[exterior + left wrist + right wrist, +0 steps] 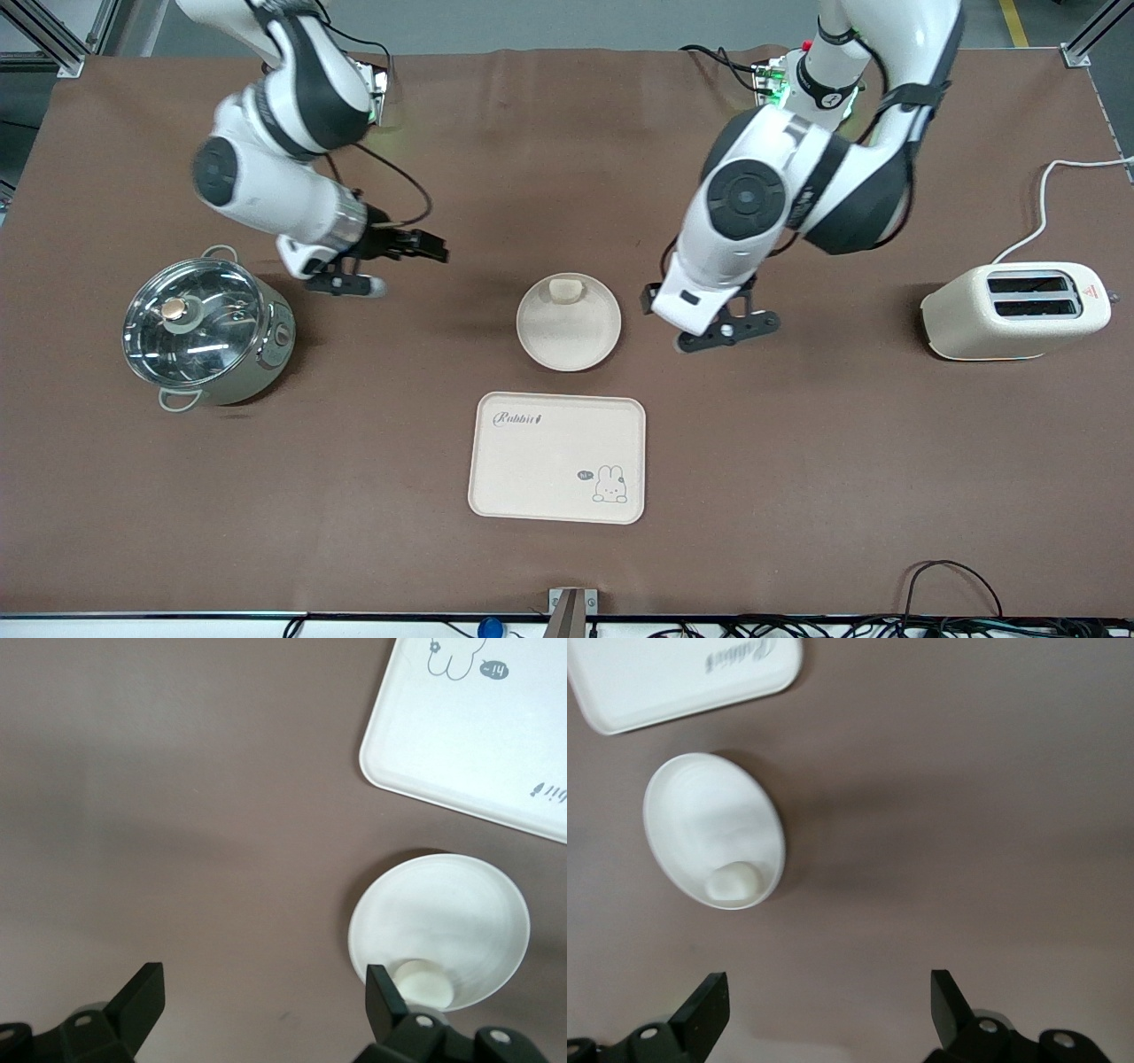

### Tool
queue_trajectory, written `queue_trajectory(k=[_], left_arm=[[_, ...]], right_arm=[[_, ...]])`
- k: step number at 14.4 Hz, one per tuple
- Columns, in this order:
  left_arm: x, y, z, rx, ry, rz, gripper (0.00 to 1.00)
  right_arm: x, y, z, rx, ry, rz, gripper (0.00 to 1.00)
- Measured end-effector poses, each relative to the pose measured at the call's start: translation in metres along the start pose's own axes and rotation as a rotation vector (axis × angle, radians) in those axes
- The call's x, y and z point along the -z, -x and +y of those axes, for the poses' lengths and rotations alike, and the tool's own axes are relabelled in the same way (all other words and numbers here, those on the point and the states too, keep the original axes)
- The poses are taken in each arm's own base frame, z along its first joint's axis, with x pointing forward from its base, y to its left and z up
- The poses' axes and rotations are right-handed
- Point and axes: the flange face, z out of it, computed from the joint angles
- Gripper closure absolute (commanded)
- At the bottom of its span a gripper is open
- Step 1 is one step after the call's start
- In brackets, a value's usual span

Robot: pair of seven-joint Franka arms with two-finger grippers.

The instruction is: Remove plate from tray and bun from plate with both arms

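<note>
Front view, bun on plate at frame centre above tray, left pincer wide and empty beside plate, right pincer wide and empty near pot.

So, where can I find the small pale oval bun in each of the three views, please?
Front view: the small pale cream-white oval bun lies in the round cream-beige plate, at its rim toward the robots' bases.
Left wrist view: the bun sits low in the picture, beside one black finger.
Right wrist view: the bun lies at the plate's lower edge.
Shared landmark: the rectangular cream tray with the rabbit drawing, beside the plate.
</note>
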Motion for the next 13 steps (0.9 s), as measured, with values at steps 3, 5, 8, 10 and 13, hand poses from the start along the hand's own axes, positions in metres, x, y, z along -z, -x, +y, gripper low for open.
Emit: queue_trajectory(k=[3,5,8,10,13], left_arm=[[-0.049,0.027,0.046,0.091,-0.016,0.011,0.00],[-0.086,0.045,0.073,0.152,-0.028,0.031,0.00],[-0.140,0.073,0.106,0.305,-0.034,0.071,0.00],[-0.169,0.089,0.123,0.408,-0.011,0.075,0.00],[-0.193,0.107,0.140,0.538,0.022,0.076,0.00]], right_arm=[[0.067,-0.017,0.025,0.020,0.061,0.061,0.00],[0.116,-0.032,0.045,0.048,0.059,0.121,0.00],[0.186,-0.054,0.099,0.080,0.101,0.236,0.00],[0.224,-0.060,0.134,0.076,0.154,0.293,0.00],[0.273,-0.049,0.149,0.069,0.250,0.301,0.00]])
